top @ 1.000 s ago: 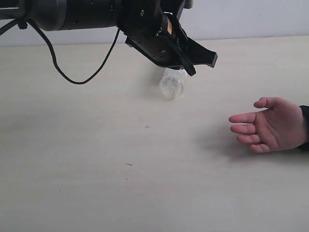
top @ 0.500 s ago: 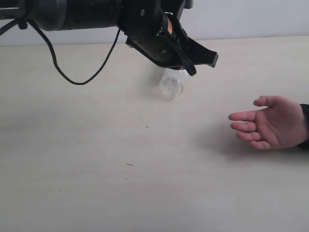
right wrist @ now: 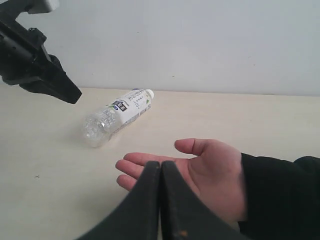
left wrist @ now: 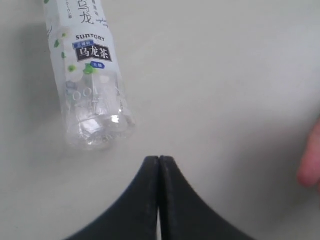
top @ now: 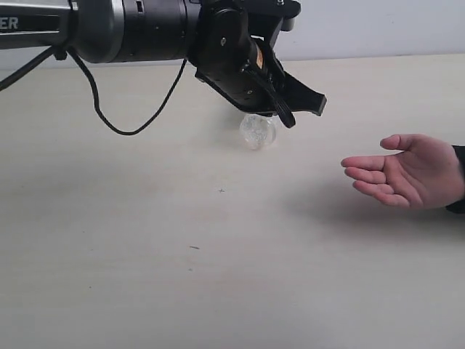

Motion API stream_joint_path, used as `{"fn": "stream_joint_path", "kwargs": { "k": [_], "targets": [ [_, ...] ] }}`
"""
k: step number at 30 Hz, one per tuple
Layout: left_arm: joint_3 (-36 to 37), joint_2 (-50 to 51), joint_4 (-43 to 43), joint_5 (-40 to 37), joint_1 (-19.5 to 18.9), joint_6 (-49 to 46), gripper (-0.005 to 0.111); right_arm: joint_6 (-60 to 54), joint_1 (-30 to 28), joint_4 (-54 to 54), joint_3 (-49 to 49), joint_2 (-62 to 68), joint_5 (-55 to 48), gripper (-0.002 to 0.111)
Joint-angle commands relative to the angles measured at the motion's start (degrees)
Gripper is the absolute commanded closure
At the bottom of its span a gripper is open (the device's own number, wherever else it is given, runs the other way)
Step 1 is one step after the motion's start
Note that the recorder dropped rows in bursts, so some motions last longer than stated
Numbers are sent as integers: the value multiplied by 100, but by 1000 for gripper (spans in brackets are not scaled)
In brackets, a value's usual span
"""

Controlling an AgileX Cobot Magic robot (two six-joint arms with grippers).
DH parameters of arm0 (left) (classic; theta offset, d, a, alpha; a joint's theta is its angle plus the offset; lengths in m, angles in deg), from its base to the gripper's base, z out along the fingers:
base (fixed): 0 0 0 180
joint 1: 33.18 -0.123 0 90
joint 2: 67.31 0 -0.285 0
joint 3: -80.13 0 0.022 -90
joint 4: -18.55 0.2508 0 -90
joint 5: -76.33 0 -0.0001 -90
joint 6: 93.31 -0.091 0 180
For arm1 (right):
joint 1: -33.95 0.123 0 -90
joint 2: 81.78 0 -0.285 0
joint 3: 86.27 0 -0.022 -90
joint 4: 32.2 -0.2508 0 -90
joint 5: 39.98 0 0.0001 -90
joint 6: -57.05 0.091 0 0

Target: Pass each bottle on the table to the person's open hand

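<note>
We see a small clear plastic bottle whose wall is glossy and ribbed toward its base, catching bright glints. A smooth white-and-green printed film label wraps it. Under the bottle, the broad pale cream tabletop looks matt, with faint wood grain and a few tiny dark specks. Above the bottle, the black left gripper looks like smooth, dull plastic. The thick black cylindrical arm behind it has a satin sheen, and a thin black rubbery cable hangs from it. Beside the bottle, the bare light-skinned hand is soft and matt, and its dark sleeve looks like cloth. The black right gripper is matt too.
</note>
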Motion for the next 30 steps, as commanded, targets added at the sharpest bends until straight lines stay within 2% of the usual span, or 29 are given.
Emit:
{"fn": "stream_joint_path", "kwargs": {
  "k": [1, 9, 15, 18, 22, 25, 28, 29, 30],
  "targets": [
    [-384, 38, 75, -70, -191, -34, 107, -23, 5, 0, 27, -23, 71, 108],
    [-2160, 536, 168, -1474, -288, -495, 107, -23, 5, 0, 27, -23, 71, 108],
    [-3631, 1405, 181, -2373, -288, -789, 107, -23, 5, 0, 27, -23, 71, 108],
    [-4155, 1875, 181, -2492, -301, -789, 107, -23, 5, 0, 27, -23, 71, 108],
    [-4440, 2273, 207, -2469, -368, -789, 104, -23, 5, 0, 27, -23, 71, 108],
    [-4452, 2438, 204, -2388, -466, -729, 86, -23, 5, 0, 27, -23, 71, 108],
    [-4452, 2573, 200, -2363, -506, -728, 50, -23, 5, 0, 27, -23, 71, 108],
    [-4452, 2619, 200, -2340, -506, -728, 33, -23, 5, 0, 27, -23, 71, 108],
    [-4452, 2653, 200, -2294, -506, -728, 24, -23, 5, 0, 27, -23, 71, 108]
  ]
}}
